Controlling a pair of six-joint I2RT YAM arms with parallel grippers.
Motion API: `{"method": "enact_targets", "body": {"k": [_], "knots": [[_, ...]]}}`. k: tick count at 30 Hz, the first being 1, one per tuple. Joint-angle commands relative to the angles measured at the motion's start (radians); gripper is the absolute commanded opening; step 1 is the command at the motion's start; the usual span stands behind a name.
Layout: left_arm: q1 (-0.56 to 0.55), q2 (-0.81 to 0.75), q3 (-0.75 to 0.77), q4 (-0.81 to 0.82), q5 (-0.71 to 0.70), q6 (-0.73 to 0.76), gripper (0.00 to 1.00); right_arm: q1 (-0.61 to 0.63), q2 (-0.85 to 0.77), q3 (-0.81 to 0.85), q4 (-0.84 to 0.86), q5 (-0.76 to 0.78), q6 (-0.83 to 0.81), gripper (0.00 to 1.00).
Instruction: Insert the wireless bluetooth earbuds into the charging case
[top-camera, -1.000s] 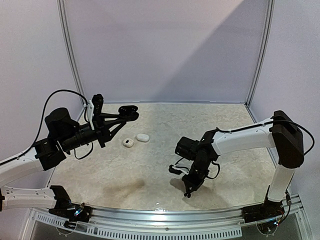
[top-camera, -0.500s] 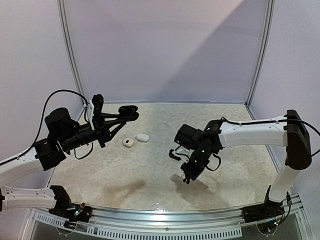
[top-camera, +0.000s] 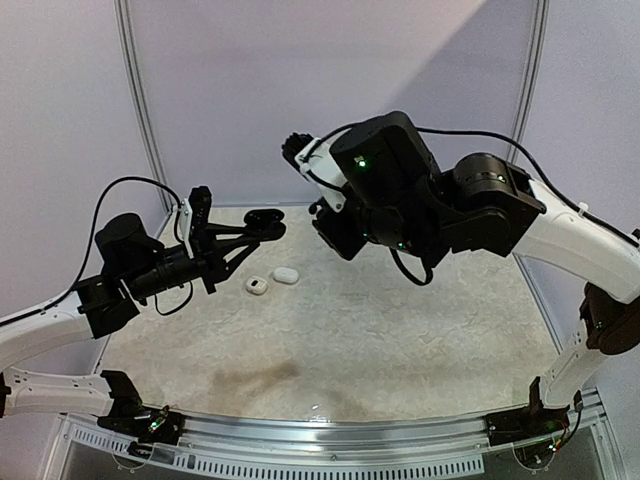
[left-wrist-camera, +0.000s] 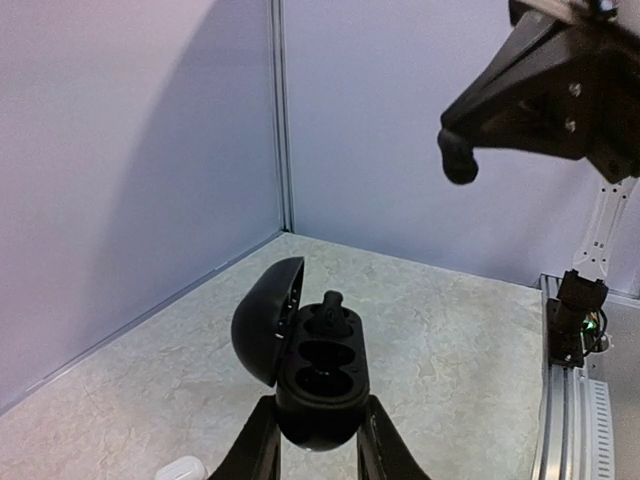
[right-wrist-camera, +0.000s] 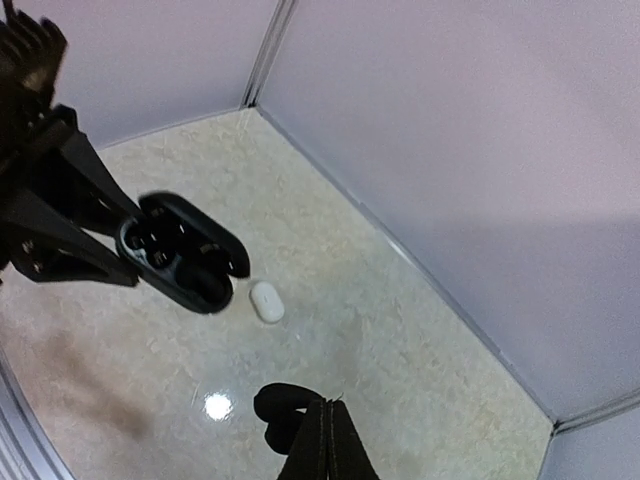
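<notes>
Right gripper (right-wrist-camera: 316, 412): raised high above the tabletop (top-camera: 400, 330), jaws pinched together on a black earbud (right-wrist-camera: 278, 405)
Left gripper (left-wrist-camera: 318, 425): held up over the left-middle of the table, jaws clamped on the base of the black charging case (left-wrist-camera: 320, 370)
Black charging case: off the tabletop, lid swung open, near well empty
White cases (top-camera: 286, 274): two, just beside each other left of the middle
Seated earbud (left-wrist-camera: 333, 303): black, upright in the case's far well

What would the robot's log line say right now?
left fingers: hold open black charging case | seated: one black earbud | right fingers: aloft, pinching second black earbud
</notes>
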Motion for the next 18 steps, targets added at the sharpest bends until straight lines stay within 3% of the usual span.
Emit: {"method": "enact_targets", "body": {"k": [1,9,18], "knots": [[0.003,0.011,0.028,0.052,0.033,0.032,0.0,0.074,0.088,0.081,0.158,0.161,-0.271,0.0],[0.0,0.008,0.028,0.07,0.078,0.014,0.0,0.125,0.194,0.119,0.327,0.139,-0.587,0.0],[-0.002,0.004,0.028,0.082,0.096,-0.001,0.0,0.122,0.246,0.141,0.357,0.119,-0.657,0.0]]}}
